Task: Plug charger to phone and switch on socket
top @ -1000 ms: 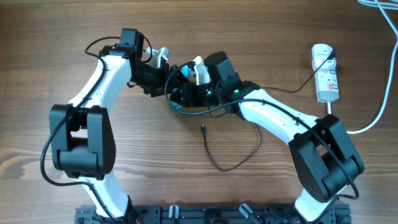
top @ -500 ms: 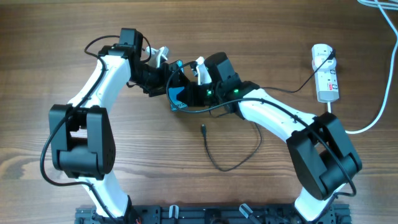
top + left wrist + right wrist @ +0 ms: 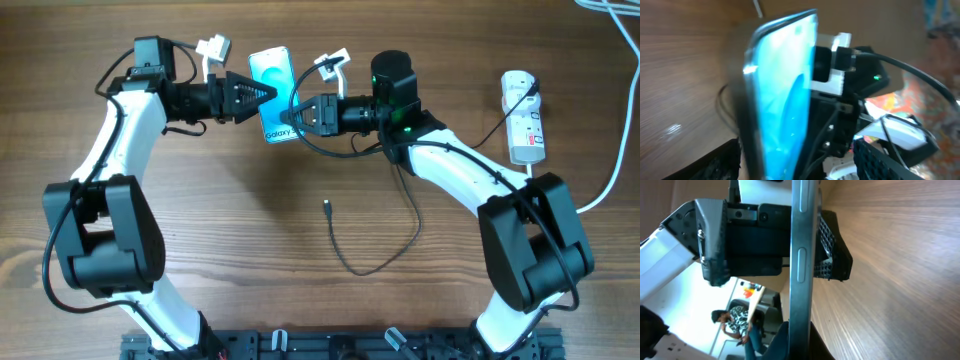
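Observation:
The phone (image 3: 272, 75), teal screen lit, is held up off the table between the two arms. My right gripper (image 3: 297, 112) is shut on its lower edge; the right wrist view shows the phone edge-on (image 3: 802, 255) between those fingers (image 3: 802, 342). My left gripper (image 3: 262, 92) straddles the phone's other side. In the left wrist view (image 3: 797, 167) its fingers stand wide apart around the phone (image 3: 790, 100). The charger's black cable lies loose on the table, with its connector tip (image 3: 327, 207) free. The white socket (image 3: 524, 120) lies at the far right.
The black cable loops across the table (image 3: 350, 270) and runs up to the socket. A thick white cord (image 3: 610, 190) curves along the right edge. Wooden tabletop (image 3: 230, 250) lies below the arms.
The phone has come up off the table and moved back and left with both grippers. The left arm swung out to the left, the right wrist turned. The cable tip has not moved.

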